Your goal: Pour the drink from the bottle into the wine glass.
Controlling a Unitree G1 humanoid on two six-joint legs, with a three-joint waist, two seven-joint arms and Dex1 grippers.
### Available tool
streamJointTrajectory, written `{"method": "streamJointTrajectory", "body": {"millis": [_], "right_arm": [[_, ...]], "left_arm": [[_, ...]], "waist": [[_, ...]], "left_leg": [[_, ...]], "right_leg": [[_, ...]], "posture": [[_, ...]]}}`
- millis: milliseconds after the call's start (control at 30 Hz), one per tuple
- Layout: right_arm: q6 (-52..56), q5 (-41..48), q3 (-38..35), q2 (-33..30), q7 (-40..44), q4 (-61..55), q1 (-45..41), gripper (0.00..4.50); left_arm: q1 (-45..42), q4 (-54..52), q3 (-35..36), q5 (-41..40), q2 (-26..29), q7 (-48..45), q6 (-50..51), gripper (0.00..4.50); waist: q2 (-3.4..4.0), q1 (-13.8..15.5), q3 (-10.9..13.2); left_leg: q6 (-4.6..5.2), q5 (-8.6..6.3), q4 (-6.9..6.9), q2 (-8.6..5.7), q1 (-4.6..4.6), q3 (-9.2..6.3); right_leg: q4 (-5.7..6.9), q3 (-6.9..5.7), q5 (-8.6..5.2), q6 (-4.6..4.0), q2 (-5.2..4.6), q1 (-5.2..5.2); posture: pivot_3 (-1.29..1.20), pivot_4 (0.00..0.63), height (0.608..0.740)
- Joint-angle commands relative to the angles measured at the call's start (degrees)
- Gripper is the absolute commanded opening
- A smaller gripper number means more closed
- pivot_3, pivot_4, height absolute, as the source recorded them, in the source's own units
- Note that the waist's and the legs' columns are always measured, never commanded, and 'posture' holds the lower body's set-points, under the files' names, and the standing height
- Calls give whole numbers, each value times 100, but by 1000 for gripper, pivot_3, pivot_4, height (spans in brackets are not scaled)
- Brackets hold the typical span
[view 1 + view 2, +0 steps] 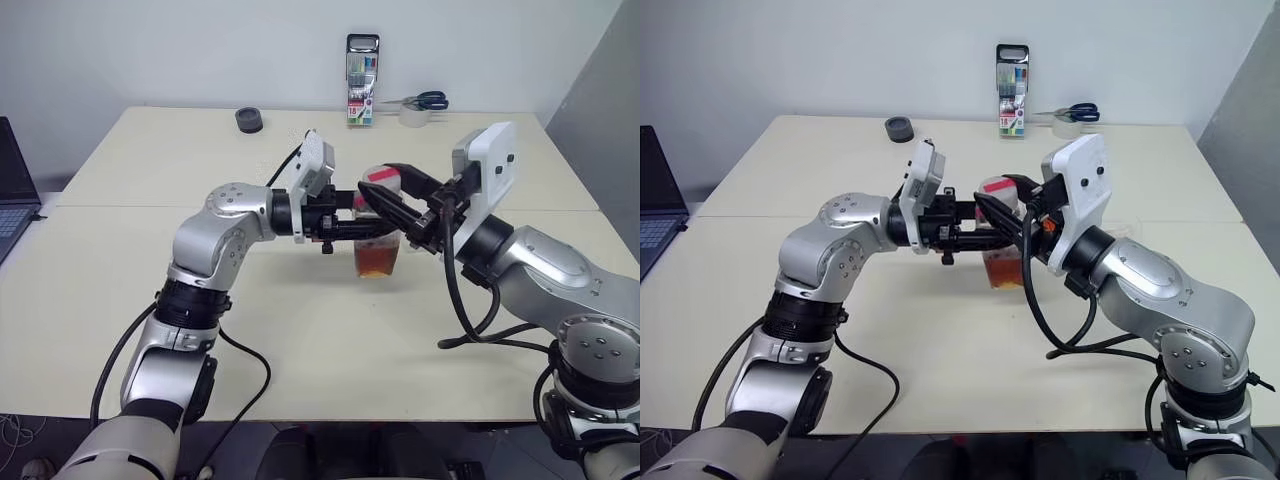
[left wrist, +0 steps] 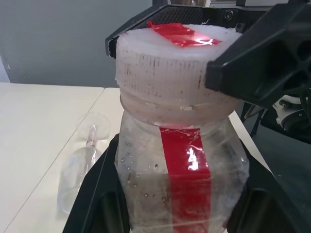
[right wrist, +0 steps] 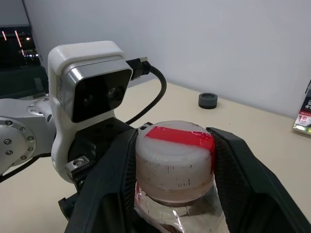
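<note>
A clear plastic bottle (image 2: 180,160) with a red strip label is held a little above the pale table (image 1: 150,250), upright. My left gripper (image 1: 368,229) reaches in from the left and is shut on the bottle's body. The tea-coloured drink (image 1: 376,263) fills the bottle's lower part. My right gripper (image 1: 386,194) comes in from the right, and its fingers (image 3: 109,179) press on both sides of the white cap (image 3: 175,160) with red tape on top. In the left wrist view the wine glass (image 2: 80,167) shows on the table past the bottle and appears to lie on its side.
At the table's far edge are a black round piece (image 1: 249,120), a pack of markers (image 1: 362,80), a tape roll (image 1: 412,115) and scissors (image 1: 430,100). A laptop (image 1: 12,190) sits off the left side. Cables hang from both arms over the near table.
</note>
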Motion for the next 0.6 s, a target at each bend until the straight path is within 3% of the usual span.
{"method": "streamJointTrajectory", "body": {"millis": [33, 200, 367, 500, 600], "right_arm": [[-300, 62, -303, -445, 1182, 388, -251, 1860], [-596, -139, 28, -1038, 3263, 1623, -738, 1860], [-771, -442, 78, -1168, 3835, 2200, -954, 1860], [-415, 65, -408, -1304, 3575, 1811, -582, 3284], [-103, 616, -855, -1253, 2843, 1227, -163, 4292]], "left_arm": [[45, -616, 20, -364, 135, -426, 32, 1878], [-51, -851, 23, -769, 271, -938, 249, 1878], [-170, -700, 11, -640, 294, -968, 92, 1878], [-180, -413, 95, -337, 232, -635, -182, 1878], [-169, -280, 211, -282, 159, -365, -158, 1878]], "waist": [[0, -2, 0], [0, -3, 1], [0, 4, 1], [-1, 18, 1], [-3, 36, 1]], "left_leg": [[0, 0, 0, 0, 0, 0], [3, -1, 0, -2, 1, 0], [4, -1, 0, -3, 1, -3], [2, -1, 0, -3, -2, -3], [2, 0, 1, -2, -5, -7]], "right_leg": [[0, 0, 0, 0, 0, 0], [-2, -2, 0, 0, 0, 1], [-1, -3, 0, 0, 0, 2], [-3, -3, 0, 0, -2, 2], [-5, -7, 0, 0, -4, 3]], "posture": [[0, 150, 740], [0, 150, 740], [0, 150, 740], [0, 150, 740], [0, 150, 740]]}}
